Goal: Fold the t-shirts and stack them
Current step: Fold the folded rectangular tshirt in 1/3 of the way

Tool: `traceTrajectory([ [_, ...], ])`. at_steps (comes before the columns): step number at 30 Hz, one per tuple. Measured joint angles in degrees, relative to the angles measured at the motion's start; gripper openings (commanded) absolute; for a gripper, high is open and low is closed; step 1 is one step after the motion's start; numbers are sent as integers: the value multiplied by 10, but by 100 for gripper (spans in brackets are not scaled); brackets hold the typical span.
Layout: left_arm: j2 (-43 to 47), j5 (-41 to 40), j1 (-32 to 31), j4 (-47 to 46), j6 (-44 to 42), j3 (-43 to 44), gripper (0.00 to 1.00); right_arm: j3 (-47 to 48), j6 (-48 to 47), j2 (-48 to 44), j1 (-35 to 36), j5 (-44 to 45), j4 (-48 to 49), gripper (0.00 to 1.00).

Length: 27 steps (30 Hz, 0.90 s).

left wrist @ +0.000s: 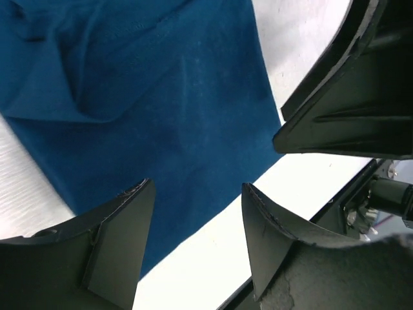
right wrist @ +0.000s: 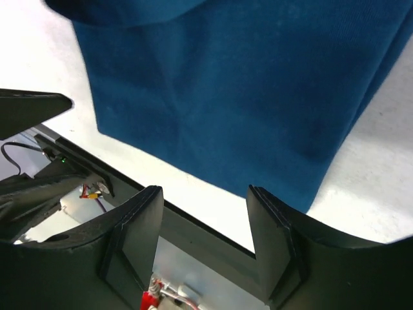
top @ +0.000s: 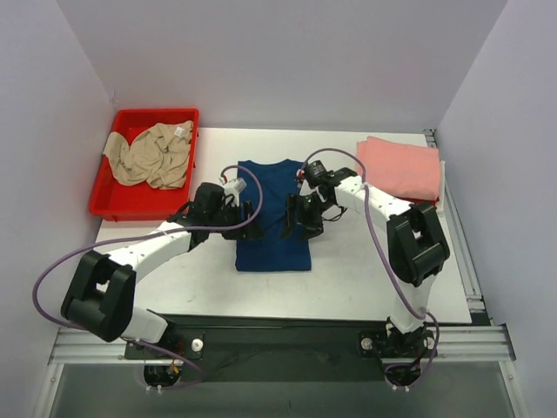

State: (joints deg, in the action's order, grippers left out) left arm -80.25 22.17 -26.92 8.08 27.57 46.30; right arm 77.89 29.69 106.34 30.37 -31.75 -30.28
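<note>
Pincers on both arms hang released, fingers spread with nothing between them. The left gripper hovers at the left edge of the navy blue t-shirt, and the right gripper at its right edge. The shirt lies flat as a narrow folded strip at the middle of the white table. Its hem stops short of the near edge, with bare surface on either side. Farther back on the right, a folded salmon-pink t-shirt reaches the table's right edge. At far left, a crumpled beige t-shirt fills a red tray.
</note>
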Motion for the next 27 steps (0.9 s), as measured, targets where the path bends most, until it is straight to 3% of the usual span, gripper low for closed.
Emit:
traceTrajectory([
  [11, -186, 38, -3, -27, 21, 54, 64, 0, -2, 87, -7, -28, -2, 53],
  [27, -233, -21, 31, -98, 27, 100, 65, 18, -20, 117, -7, -26, -43, 53],
])
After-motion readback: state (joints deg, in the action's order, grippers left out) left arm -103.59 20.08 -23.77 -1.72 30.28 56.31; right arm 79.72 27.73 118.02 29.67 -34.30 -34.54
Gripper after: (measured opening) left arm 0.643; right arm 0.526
